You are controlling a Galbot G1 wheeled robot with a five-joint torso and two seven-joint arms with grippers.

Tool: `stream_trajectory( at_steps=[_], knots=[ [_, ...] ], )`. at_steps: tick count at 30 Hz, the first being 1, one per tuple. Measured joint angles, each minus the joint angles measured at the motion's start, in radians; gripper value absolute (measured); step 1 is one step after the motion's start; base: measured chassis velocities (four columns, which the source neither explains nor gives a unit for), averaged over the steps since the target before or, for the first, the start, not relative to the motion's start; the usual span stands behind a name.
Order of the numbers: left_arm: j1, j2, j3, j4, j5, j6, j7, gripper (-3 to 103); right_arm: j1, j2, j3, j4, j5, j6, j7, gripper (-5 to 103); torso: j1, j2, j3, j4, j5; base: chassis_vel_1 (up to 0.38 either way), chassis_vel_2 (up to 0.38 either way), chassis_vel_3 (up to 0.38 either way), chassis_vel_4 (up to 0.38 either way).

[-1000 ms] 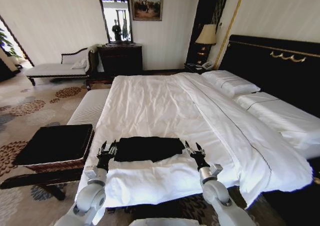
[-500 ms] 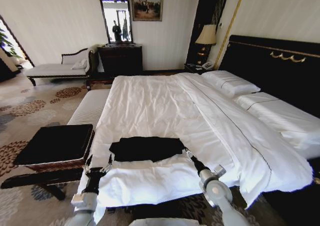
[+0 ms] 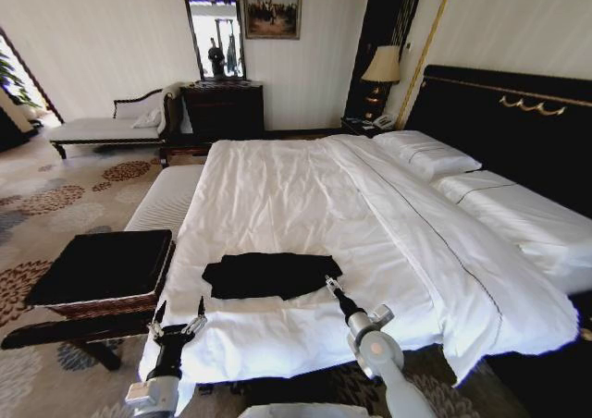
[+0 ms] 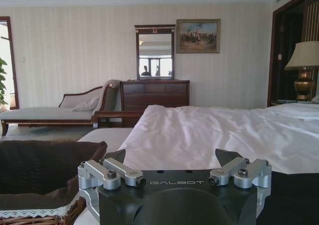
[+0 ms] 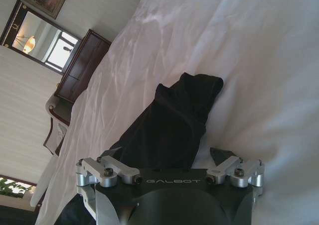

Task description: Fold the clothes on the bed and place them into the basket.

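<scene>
One black T-shirt (image 3: 271, 275) lies folded into a wide, flat rectangle on the white duvet of the bed (image 3: 305, 196), near the foot edge and a little toward the bed's left side; no lettering shows on its upper face, and its edges are uneven, with a small flap poking out at 9 o'clock. In the right wrist view the shirt (image 5: 169, 125) reads as a dark, layered bundle with a rounded end, resting on smooth white cover.

From the left: the basket (image 3: 100, 272), brown wicker with a flat black top, stands on a dark wooden bench at 9 o'clock from the shirt, just beside the bed's side edge. A long white padded bench (image 3: 166, 196) runs along the same side beyond it. The left hand (image 3: 178, 318) hovers at 7 o'clock from the shirt, over the bed's foot corner, fingers spread and gripping nothing; a strip of bare duvet separates it from the cloth. The right hand (image 3: 330, 286) sits at 4 o'clock from the shirt, its tips just at the shirt's near right corner; its fingers (image 5: 223, 157) stand apart and hold nothing.

Broad clear duvet stretches from the shirt toward the pillows (image 3: 427, 152) and black headboard (image 3: 518, 122) at 2 o'clock, and the carpet around the basket is open
</scene>
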Motion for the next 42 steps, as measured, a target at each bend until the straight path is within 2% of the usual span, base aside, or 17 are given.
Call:
stream_trajectory(
  at_steps=[2, 6, 13, 15, 16, 18, 19, 21, 23, 24, 25, 27, 28, 31, 34, 36, 42],
  knots=[
    [0.001, 0.000, 0.000, -0.003, 0.000, 0.002, -0.001, 100, 0.018, 0.007, -0.006, -0.027, -0.009, 0.005, -0.002, 95, 0.000, 0.000, 0.000, 0.0000, 0.0000, 0.000, 0.000, 0.000, 0.000],
    [0.006, 0.001, -0.001, -0.013, 0.000, 0.007, -0.004, 100, 0.086, 0.043, 0.002, -0.132, -0.048, 0.021, -0.016, 100, 0.000, 0.000, 0.000, 0.0003, 0.0001, 0.000, 0.000, 0.000, 0.000],
    [0.010, 0.007, -0.002, -0.029, 0.001, 0.019, -0.009, 100, 0.164, 0.078, 0.035, -0.210, -0.022, 0.021, -0.016, 94, 0.000, 0.000, 0.000, 0.0001, -0.0001, 0.000, 0.000, 0.000, 0.000],
    [0.007, 0.009, -0.002, -0.038, 0.001, 0.027, -0.013, 100, 0.176, 0.083, 0.033, -0.227, -0.018, 0.020, -0.015, 86, 0.000, 0.000, 0.000, -0.0001, -0.0001, 0.000, 0.000, 0.000, 0.000],
    [0.007, 0.009, -0.002, -0.038, 0.001, 0.027, -0.013, 100, 0.176, 0.083, 0.033, -0.227, -0.018, 0.020, -0.015, 86, 0.000, 0.000, 0.000, -0.0001, -0.0001, 0.000, 0.000, 0.000, 0.000],
    [0.005, 0.009, 0.000, -0.048, -0.001, 0.035, -0.016, 100, 0.178, 0.089, 0.030, -0.237, -0.017, 0.019, -0.015, 78, 0.000, 0.000, 0.000, -0.0003, -0.0001, 0.000, 0.000, 0.000, 0.000],
    [0.005, 0.009, 0.000, -0.048, -0.001, 0.035, -0.016, 100, 0.178, 0.089, 0.030, -0.237, -0.017, 0.019, -0.015, 78, 0.000, 0.000, 0.000, -0.0003, -0.0001, 0.000, 0.000, 0.000, 0.000],
    [0.003, 0.010, 0.002, -0.050, -0.004, 0.039, -0.018, 100, 0.178, 0.091, 0.028, -0.242, -0.016, 0.019, -0.015, 66, 0.000, 0.000, 0.000, -0.0002, 0.0000, 0.000, 0.000, 0.000, 0.000],
    [0.003, 0.010, 0.003, -0.050, -0.004, 0.039, -0.019, 100, 0.178, 0.091, 0.027, -0.244, -0.015, 0.019, -0.015, 66, 0.000, 0.000, 0.000, -0.0001, 0.0000, 0.000, 0.000, 0.000, 0.000],
    [0.003, 0.010, 0.005, -0.051, -0.004, 0.040, -0.019, 100, 0.177, 0.091, 0.026, -0.244, -0.014, 0.019, -0.015, 56, 0.000, 0.000, 0.000, 0.0000, 0.0001, 0.000, 0.000, 0.000, 0.000],
    [0.003, 0.010, 0.007, -0.051, -0.004, 0.041, -0.020, 100, 0.177, 0.090, 0.025, -0.244, -0.013, 0.019, -0.015, 56, 0.000, 0.000, 0.000, 0.0001, 0.0001, 0.000, 0.000, 0.000, 0.000],
    [0.000, 0.009, 0.008, -0.050, -0.001, 0.044, -0.020, 100, 0.177, 0.089, 0.024, -0.245, -0.011, 0.018, -0.015, 44, 0.000, 0.000, 0.000, 0.0002, 0.0003, 0.000, 0.000, 0.000, 0.000],
    [0.000, 0.009, 0.008, -0.050, -0.001, 0.044, -0.020, 100, 0.177, 0.089, 0.024, -0.245, -0.011, 0.018, -0.015, 44, 0.000, 0.000, 0.000, 0.0002, 0.0003, 0.000, 0.000, 0.000, 0.000],
    [-0.009, 0.006, 0.000, -0.025, 0.009, 0.046, -0.028, 100, 0.181, 0.085, 0.020, -0.245, -0.007, 0.019, -0.015, 28, 0.000, 0.000, 0.000, 0.0002, 0.0004, 0.000, 0.000, 0.000, 0.000],
    [-0.011, 0.005, -0.003, -0.021, 0.009, 0.046, -0.031, 100, 0.186, 0.084, 0.019, -0.242, 0.002, 0.019, -0.014, 23, 0.000, 0.000, 0.000, 0.0004, 0.0004, 0.000, 0.000, 0.000, 0.000],
    [-0.011, 0.004, -0.005, -0.021, 0.010, 0.047, -0.033, 100, 0.190, 0.079, 0.019, -0.234, 0.008, 0.019, -0.013, 13, 0.000, 0.000, 0.000, 0.0004, 0.0003, 0.000, 0.000, 0.000, 0.000],
    [-0.007, -0.001, -0.005, -0.023, 0.011, 0.047, -0.036, 100, 0.178, 0.082, 0.019, -0.210, 0.010, 0.020, -0.013, 9, 0.000, 0.000, 0.000, 0.0001, 0.0002, 0.000, 0.000, 0.000, 0.000]
  ],
)
